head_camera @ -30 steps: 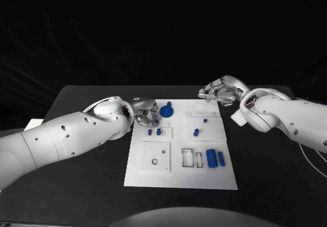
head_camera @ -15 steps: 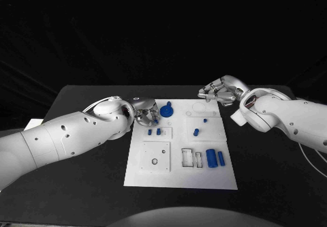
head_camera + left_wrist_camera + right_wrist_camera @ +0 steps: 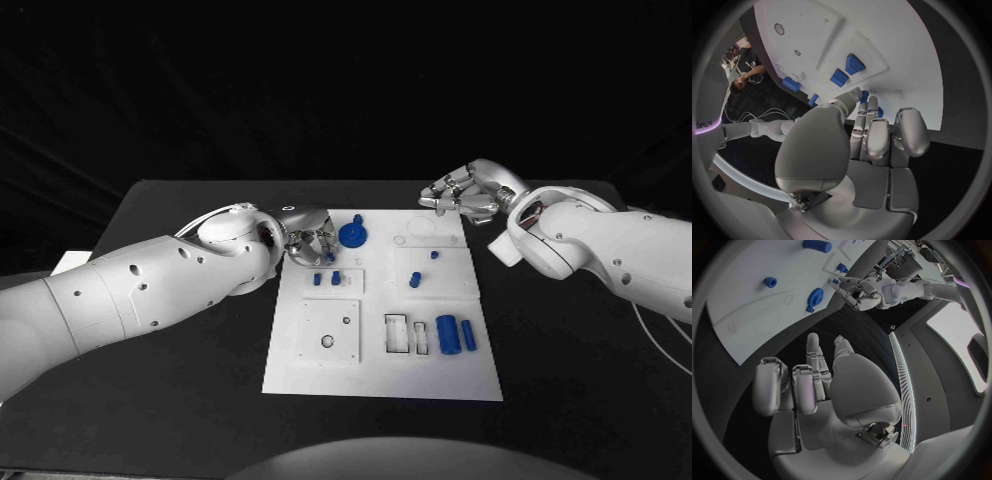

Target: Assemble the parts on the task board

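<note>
Head view: we see our left hand (image 3: 306, 243) at the task board (image 3: 384, 380), fingertips by a blue gear-shaped part (image 3: 355, 236); whether it grips anything, we cannot tell. Our right hand (image 3: 464, 193) hovers beyond the board's far corner, fingers curled, holding nothing.

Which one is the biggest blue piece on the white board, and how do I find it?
Look at the white task board in the middle of the black table, at its edge nearest the robot. On the right-hand side there, beside two empty rectangular slots, lies the big blue cylinder. It is fatter than the slim blue pin lying right next to it.
</note>
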You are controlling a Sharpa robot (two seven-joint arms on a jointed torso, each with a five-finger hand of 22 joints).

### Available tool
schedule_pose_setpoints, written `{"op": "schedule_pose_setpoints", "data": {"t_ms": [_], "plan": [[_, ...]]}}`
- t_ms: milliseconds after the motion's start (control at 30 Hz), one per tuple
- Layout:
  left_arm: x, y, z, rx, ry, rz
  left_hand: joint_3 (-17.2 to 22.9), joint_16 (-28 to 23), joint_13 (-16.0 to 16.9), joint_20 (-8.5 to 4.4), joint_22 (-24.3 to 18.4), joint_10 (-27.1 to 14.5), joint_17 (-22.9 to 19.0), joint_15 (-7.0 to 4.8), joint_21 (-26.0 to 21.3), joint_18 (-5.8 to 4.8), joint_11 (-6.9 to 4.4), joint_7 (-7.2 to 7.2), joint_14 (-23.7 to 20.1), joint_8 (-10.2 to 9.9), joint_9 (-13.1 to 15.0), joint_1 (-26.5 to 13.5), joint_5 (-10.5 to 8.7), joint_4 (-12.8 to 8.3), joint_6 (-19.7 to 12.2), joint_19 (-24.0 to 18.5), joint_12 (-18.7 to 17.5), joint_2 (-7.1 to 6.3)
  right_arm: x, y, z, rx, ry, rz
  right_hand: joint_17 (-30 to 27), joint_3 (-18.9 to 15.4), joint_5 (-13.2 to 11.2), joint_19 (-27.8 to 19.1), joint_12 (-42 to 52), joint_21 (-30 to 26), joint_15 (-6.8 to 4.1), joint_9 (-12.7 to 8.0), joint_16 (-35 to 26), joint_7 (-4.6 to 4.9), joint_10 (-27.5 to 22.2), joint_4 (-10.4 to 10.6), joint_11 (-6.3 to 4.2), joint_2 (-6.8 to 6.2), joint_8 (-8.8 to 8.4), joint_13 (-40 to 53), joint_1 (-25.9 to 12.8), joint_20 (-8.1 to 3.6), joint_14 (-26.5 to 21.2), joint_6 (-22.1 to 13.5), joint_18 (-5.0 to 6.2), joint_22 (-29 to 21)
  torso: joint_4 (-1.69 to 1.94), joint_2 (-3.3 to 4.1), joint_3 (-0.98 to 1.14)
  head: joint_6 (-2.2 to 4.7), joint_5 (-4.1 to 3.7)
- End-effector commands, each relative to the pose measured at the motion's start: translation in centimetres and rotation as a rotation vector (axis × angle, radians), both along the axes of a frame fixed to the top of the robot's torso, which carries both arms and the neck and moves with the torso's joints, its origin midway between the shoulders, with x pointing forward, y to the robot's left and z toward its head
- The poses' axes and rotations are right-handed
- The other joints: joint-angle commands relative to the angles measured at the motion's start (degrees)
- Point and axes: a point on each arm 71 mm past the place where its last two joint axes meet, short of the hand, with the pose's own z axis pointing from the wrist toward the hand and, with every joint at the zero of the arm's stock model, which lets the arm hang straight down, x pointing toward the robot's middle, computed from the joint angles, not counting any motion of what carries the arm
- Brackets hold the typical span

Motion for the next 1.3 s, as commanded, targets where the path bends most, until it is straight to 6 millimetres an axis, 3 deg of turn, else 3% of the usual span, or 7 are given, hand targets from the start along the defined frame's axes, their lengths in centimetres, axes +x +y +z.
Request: {"op": "schedule_pose_setpoints", "data": {"t_ms": [33, 567, 900, 1033, 1100, 1233, 1300], "plan": [[0.0, -0.1, 0.0, -0.004, 0.005, -0.005, 0.4, 0.1, 0.1, 0.13, 0.0, -0.3, -0.2, 0.07, -0.4, -0.83, -0.03, -0.01, 0.3, -0.4, -0.1, -0.1, -0.1, -0.1, -0.6, 1.4, 0.1, -0.63, -0.1, 0.2, 0.0, 0.001, 0.0, 0.015, 6.7, -0.3, -0.2, -0.3, -0.2, -0.3, -0.21, -0.1, -0.2, 0.13, 0.4, 0.0, 0.02, 0.53, -0.18, -0.1, 0.1, 0.01, 4.2, 0.2, 0.48, -0.1, -0.01, -0.02, 0.02, -0.04, -0.08], [0.0, 0.9, 0.5, -0.042, 0.009, 0.015, -0.2, -0.3, -0.2, 0.28, -0.7, -1.8, -0.9, 0.27, -1.4, -0.65, 0.23, -0.14, 0.1, -1.3, -0.2, -0.9, -0.17, 0.4, -3.9, 1.2, -0.2, -2.04, 0.0, -0.1, 0.0, -0.001, -0.001, 0.009, 6.7, -0.3, -0.2, -0.3, -0.3, -0.3, -0.2, -0.1, -0.2, 0.16, 0.5, 0.0, 0.04, 0.48, -0.26, -0.1, 0.1, 0.01, 4.2, 0.0, 0.48, -0.1, -0.02, -0.02, 0.01, 0.08, 0.0], [0.4, 5.0, 2.8, -0.238, 0.112, 0.15, -1.3, -0.4, -0.8, 0.57, -3.6, -4.6, -1.1, 0.67, -5.1, 0.03, 0.81, -0.01, 0.1, -1.2, -0.1, -0.8, -0.19, 0.6, -5.3, 0.4, -0.3, -2.24, 0.2, -0.6, -0.1, -0.003, -0.001, -0.006, 6.7, -0.3, -0.2, -0.3, -0.3, -0.3, -0.2, -0.1, -0.2, 0.16, 0.5, 0.0, 0.04, 0.48, -0.26, -0.1, 0.1, 0.01, 4.2, 0.0, 0.48, -0.1, 0.07, -0.26, 0.1, 0.31, 0.02], [0.9, 7.8, 4.0, -0.461, 0.192, 0.255, -1.5, -0.5, -1.0, 0.69, -5.4, -5.0, -1.3, 0.8, -7.5, 0.47, 0.95, 0.64, 0.0, -1.0, 0.0, -0.6, -0.11, 0.8, -5.1, -0.1, 0.0, -1.61, 0.3, -1.1, -0.2, -0.009, -0.002, -0.022, 6.7, -0.3, -0.2, -0.3, -0.4, -0.4, -0.2, -0.1, -0.2, 0.16, 0.4, -0.3, 0.03, 0.39, -0.29, -0.3, 0.6, 0.01, 4.2, 0.0, 0.49, -0.1, 0.14, -0.45, 0.08, 0.45, -0.13], [1.2, 9.6, 4.6, -0.666, 0.239, 0.335, -0.6, -0.1, -0.7, 0.83, -7.5, -3.1, -0.6, 0.94, -10.1, 0.93, 1.14, 1.51, 0.1, 0.0, 0.3, -0.2, -0.04, 1.2, -3.0, -0.7, 1.4, 0.09, 0.4, -1.4, -0.2, -0.02, -0.006, -0.031, 6.7, 0.3, -0.6, -0.3, -0.8, -0.4, -0.29, -0.1, -0.3, 0.11, 0.2, -1.4, -0.06, 0.34, -0.29, -0.8, 2.4, -0.05, 4.2, 0.0, 0.5, -0.1, 0.18, -0.58, 0.06, 0.62, -0.06], [1.2, 11.6, 4.7, -1.005, 0.349, 0.452, 0.3, -3.4, -0.3, 0.93, -12.1, -1.2, -7.5, 0.91, -16.1, 2.0, 0.95, 1.59, -2.3, 1.1, 0.5, 0.4, -0.05, 1.3, -0.9, -2.6, 3.1, 1.55, 0.4, -1.7, -0.3, -0.085, -0.026, -0.021, 6.7, 3.9, -3.1, -0.3, -3.6, -0.5, -0.68, -0.1, -0.3, 0.02, -1.6, -6.2, -0.4, 0.45, -0.29, -2.9, 10.2, -0.41, 4.2, 0.2, 0.55, -0.3, 0.23, -0.77, -0.05, 0.91, -0.15], [0.9, 12.1, 4.6, -1.144, 0.401, 0.49, 0.4, -4.2, -0.2, 0.96, -13.5, -0.8, -9.1, 0.92, -18.0, 2.32, 0.87, 1.59, -3.1, 1.4, 0.6, 0.2, -0.05, 1.5, -0.5, -3.4, 3.7, 2.01, 0.4, -1.7, -0.3, -0.144, -0.039, -0.002, 6.6, 5.8, -4.0, 0.0, -5.8, -0.2, -0.44, -0.1, -0.3, 0.47, -1.4, -7.6, -0.17, 0.14, -0.22, -5.0, 12.5, -0.36, 4.2, 0.8, 0.37, 0.3, 0.14, -0.84, -0.2, 1.09, -0.26]]}}
